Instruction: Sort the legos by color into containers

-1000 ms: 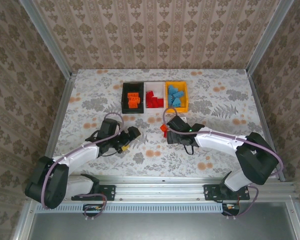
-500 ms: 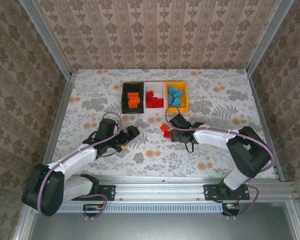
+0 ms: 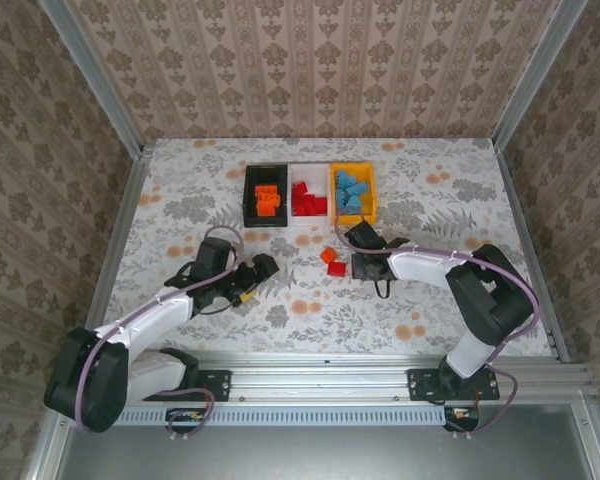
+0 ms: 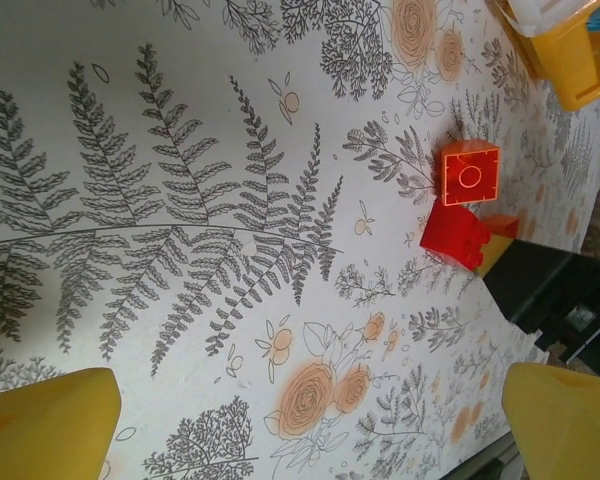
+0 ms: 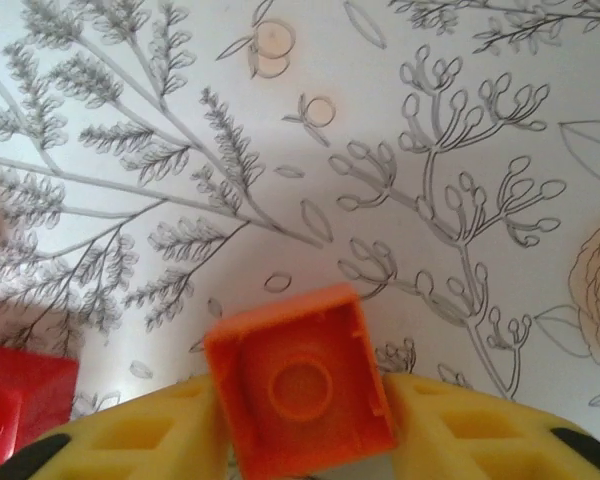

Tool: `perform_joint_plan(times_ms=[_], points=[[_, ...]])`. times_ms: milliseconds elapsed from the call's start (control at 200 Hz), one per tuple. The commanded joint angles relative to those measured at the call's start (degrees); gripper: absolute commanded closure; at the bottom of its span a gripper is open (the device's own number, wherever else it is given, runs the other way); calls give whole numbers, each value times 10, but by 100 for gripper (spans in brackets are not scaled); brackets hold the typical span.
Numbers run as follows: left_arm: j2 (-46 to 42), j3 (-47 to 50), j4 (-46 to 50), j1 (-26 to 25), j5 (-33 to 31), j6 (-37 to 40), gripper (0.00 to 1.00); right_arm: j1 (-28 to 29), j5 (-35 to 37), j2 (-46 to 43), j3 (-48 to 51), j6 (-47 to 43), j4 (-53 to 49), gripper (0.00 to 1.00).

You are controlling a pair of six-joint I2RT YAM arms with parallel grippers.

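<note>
- The right end effector (image 5: 302,430) is closed on an orange brick (image 5: 298,385): each yellow finger (image 5: 150,435) presses on one side of it, low on the flowered bench (image 3: 430,300).
- This brick looks square, so it has no long axis to speak of (its hollow underside faces the wrist camera).
- A red brick (image 5: 15,405) lies just beside the left finger, and a loose orange brick (image 3: 328,255) lies near, a little farther from the arm bases.
- The left end effector (image 4: 300,410) is fully open and holds nothing. It is well apart from these bricks, on their left.
- The black bin (image 3: 248,195) already contains orange pieces, so I judge it is the goal. From the right end effector it lies farther from the bases and to the left, beyond the white bin (image 3: 309,172) with red pieces. The yellow-orange bin (image 3: 372,195) has blue ones.
- The coming move is probably a lift, then a diagonal carry to the left. The risk is to catch the red brick.
</note>
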State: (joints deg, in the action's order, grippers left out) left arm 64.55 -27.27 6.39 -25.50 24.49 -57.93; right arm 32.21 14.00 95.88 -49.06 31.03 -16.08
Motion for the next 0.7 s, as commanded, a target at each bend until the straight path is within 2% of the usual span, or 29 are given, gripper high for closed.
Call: perform_joint_plan(times_ms=[0,170,315,515,695], points=[[-33,-22,58,44,5,48,0,-7,-6,28,-3,-15,31,66],[-74,-18,77,133,46,56,0,0,7,-20,-44,-9,-21,72],[-66,-43,100,165,67,57,0,44,20,-10,-156,-12,-45,74],[-65,-36,93,200,93,43,0,104,10,147,-378,-42,-39,74],[-54,-31,98,202,138,48,0,120,-3,265,-502,-76,5,74]])
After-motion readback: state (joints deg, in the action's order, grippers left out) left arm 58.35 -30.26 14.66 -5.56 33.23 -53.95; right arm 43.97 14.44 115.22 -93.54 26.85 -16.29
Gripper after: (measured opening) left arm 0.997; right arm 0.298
